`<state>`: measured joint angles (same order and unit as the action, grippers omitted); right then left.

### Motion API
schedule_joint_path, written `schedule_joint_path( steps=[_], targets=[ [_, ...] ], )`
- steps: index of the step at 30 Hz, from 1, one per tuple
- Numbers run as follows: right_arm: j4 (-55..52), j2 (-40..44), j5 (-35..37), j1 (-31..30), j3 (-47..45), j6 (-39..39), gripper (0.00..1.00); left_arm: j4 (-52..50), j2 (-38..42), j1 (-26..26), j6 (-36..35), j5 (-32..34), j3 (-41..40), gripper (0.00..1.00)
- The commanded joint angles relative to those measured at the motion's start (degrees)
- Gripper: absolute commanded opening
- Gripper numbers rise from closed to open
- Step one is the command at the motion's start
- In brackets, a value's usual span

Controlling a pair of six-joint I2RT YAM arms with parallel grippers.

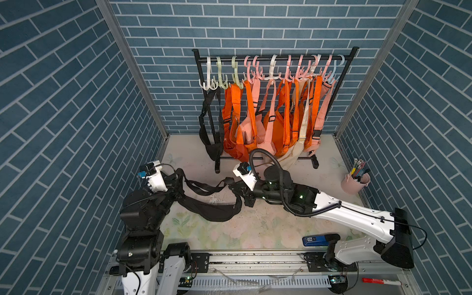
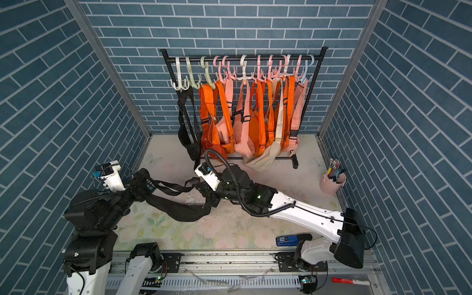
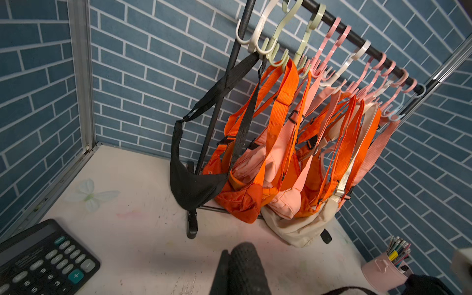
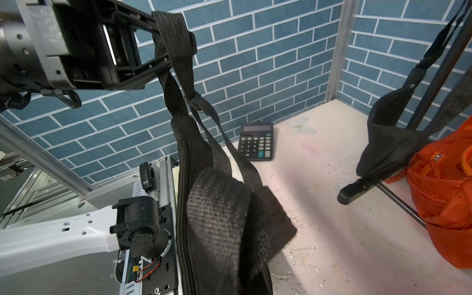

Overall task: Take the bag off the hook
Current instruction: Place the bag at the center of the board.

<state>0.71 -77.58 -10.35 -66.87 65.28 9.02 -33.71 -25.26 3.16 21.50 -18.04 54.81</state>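
Note:
A black bag (image 1: pixel 214 210) (image 2: pixel 184 212) hangs slack between my two grippers, high over the table and in front of the rack. My left gripper (image 1: pixel 176 188) (image 2: pixel 139 187) is shut on one end of its strap (image 4: pixel 173 38). My right gripper (image 1: pixel 241 195) (image 2: pixel 208 196) is shut on the other end, where woven strap (image 4: pixel 217 219) hides the jaws. In the left wrist view the fingers (image 3: pixel 245 268) are pressed together. A second black bag (image 1: pixel 212 143) (image 3: pixel 189 184) still hangs from a pale hook (image 1: pixel 217 85) at the rack's left end.
The black rack (image 1: pixel 275 58) carries several orange, pink and cream bags (image 1: pixel 270 127), and its foot (image 1: pixel 217 167) stands close behind the grippers. A calculator (image 4: pixel 256 141) (image 3: pixel 43 258) lies by the left wall. A pink pencil cup (image 1: pixel 355 182) stands at right, and a blue object (image 1: pixel 315 240) lies at the front.

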Motion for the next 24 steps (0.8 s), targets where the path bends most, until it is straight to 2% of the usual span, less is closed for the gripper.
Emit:
schedule_joint_path(
  steps=[1, 6, 12, 19, 24],
  targets=[
    [3.9, 1.0, 2.1, -0.9, -3.8, 2.3, 0.00, -8.2, 2.3, -0.9, -1.7, 6.7, -1.7, 0.00],
    [7.8, 0.5, 4.2, -0.9, -8.9, 4.6, 0.00, -6.6, 3.2, -1.2, 1.4, 8.2, -8.4, 0.00],
    [8.8, -5.6, 6.7, 0.4, -9.3, 4.9, 0.00, 5.4, 1.7, -1.2, 8.4, 7.8, -19.2, 0.00],
    [14.8, -10.6, 0.9, 8.0, -10.8, 9.1, 0.00, 16.1, -8.8, -1.3, 10.5, 10.3, -21.2, 0.00],
    [15.7, -14.4, -0.9, 10.7, -9.6, 9.1, 0.00, 24.0, -17.5, -2.6, 12.3, 12.4, -23.0, 0.00]
  ],
)
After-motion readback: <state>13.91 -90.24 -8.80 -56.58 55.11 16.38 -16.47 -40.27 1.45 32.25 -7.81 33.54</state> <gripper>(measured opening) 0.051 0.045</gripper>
